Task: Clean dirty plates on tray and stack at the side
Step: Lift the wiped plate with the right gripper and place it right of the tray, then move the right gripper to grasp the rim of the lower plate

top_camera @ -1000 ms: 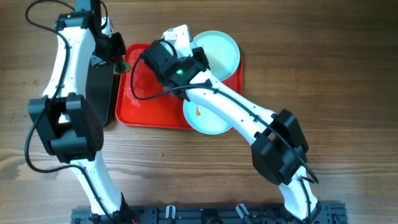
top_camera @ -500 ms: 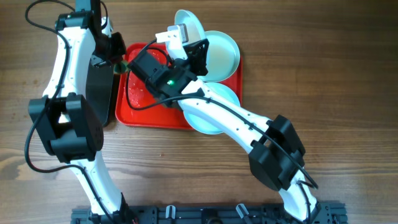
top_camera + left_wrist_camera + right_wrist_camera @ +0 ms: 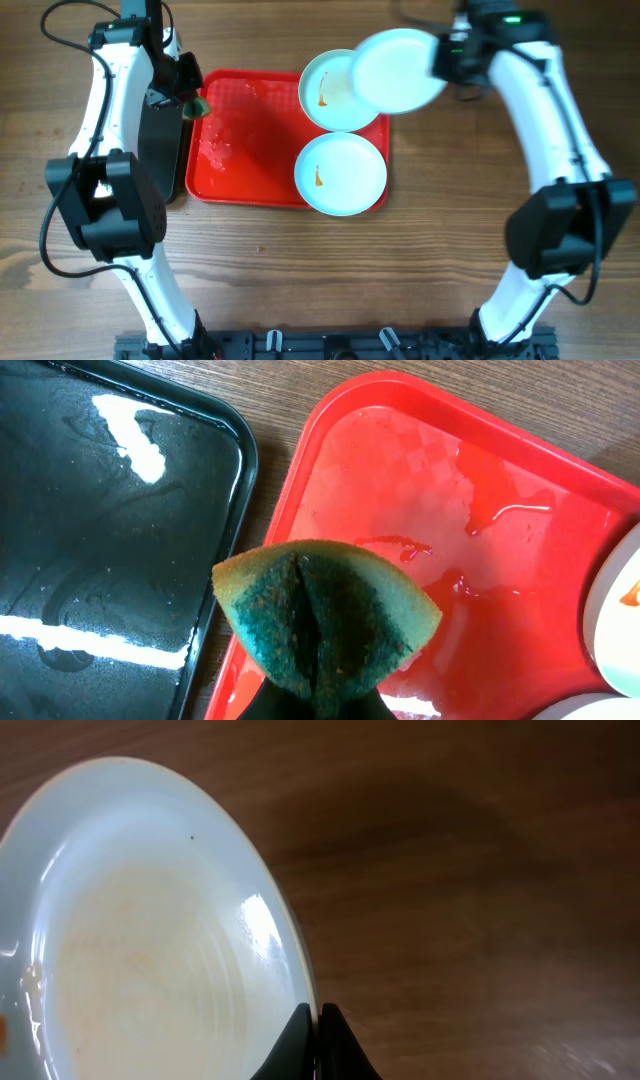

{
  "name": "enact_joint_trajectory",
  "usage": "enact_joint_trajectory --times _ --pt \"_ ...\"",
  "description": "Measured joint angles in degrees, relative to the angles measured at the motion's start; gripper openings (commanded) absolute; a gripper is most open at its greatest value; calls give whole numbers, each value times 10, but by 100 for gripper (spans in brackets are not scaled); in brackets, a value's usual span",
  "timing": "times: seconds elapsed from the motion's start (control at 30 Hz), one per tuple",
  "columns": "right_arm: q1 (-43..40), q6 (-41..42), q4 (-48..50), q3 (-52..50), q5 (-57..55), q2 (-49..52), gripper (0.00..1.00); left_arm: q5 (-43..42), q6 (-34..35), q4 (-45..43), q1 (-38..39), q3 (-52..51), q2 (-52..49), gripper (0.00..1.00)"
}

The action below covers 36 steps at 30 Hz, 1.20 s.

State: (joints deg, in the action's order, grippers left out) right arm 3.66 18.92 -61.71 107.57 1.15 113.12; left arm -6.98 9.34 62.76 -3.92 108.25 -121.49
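Right gripper (image 3: 318, 1016): jaws nearly closed, pinching the rim of one plate (image 3: 398, 70). The plate extends left from the fingers, raised over the far right corner of the red tray (image 3: 240, 160) and overlapping a second plate (image 3: 325, 95). Third plate (image 3: 341, 175) lies on the tray's near right. Both tray plates show an orange smear. Left gripper (image 3: 186, 88) clamps a green sponge (image 3: 325, 610) above the tray's left rim, beside the black tray (image 3: 100, 510).

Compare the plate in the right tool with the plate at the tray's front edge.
The held plate is raised, pinched at its rim by the right tool; the front plate lies flat on the tray. The held plate shows only a faint orange film; the front plate has a distinct orange smear. Both are round, pale, alike in size.
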Motion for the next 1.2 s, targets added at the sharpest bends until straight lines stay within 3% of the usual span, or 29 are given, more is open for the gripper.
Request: enact_joint_trajectory --times 0.17,0.37,0.43,0.57,0.63,0.7,0.8,0.93,1.1,1.2 --pt "-157 -1 45 -140 27 -1 4 0 0 0 0 0 0 4" --pt "-231 23 115 -283 38 -1 6 0 0 0 0 0 0 4" --pt "-236 22 120 -291 39 -1 26 0 0 -1 0 0 0 4" --pt "-231 -18 106 -291 83 -1 34 0 0 -2 0 0 0 4" --pt "-209 -39 92 -287 149 -14 35 0 0 -2 0 0 0 4" --pt "-131 -34 102 -277 190 -62 41 0 0 -2 0 0 0 4" --pt "10 25 110 -266 200 -80 45 0 0 -2 0 0 0 4" --pt "108 94 74 -266 194 -49 45 0 0 -2 0 0 0 4" --pt "144 102 -8 -267 184 -20 44 0 0 -2 0 0 0 4" --pt "159 102 -8 -285 163 -19 37 0 0 -2 0 0 0 4"
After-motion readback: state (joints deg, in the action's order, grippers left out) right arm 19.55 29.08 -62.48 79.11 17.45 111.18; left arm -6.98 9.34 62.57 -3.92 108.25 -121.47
